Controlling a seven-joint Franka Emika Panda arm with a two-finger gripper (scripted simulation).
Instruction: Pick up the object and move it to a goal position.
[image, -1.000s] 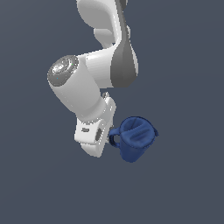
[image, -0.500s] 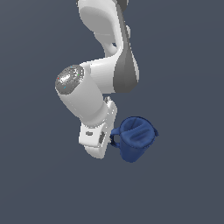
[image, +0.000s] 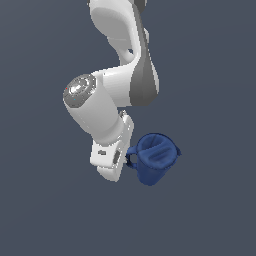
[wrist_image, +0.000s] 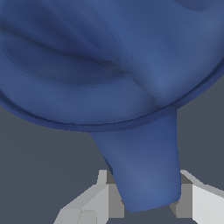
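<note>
The white arm (image: 107, 107) comes down from the top of the exterior view and bends toward the viewer, its hand section ending low and a little toward that view's left of centre. Just beside the hand, on the exterior view's right, sits the dark blue jug (image: 152, 164). Its long axis runs near upright with a slight tilt, and the open mouth faces up, toward the camera. Its loop handle (image: 133, 159) points to the exterior view's left, at the hand, while the small spout sticks out on the opposite side. The inside of the jug shows only blue wall; no contents can be made out. In the wrist view the gripper (wrist_image: 144, 199) has a grey finger (wrist_image: 113, 199) on either side of the handle (wrist_image: 144, 175), clamped against it
</note>
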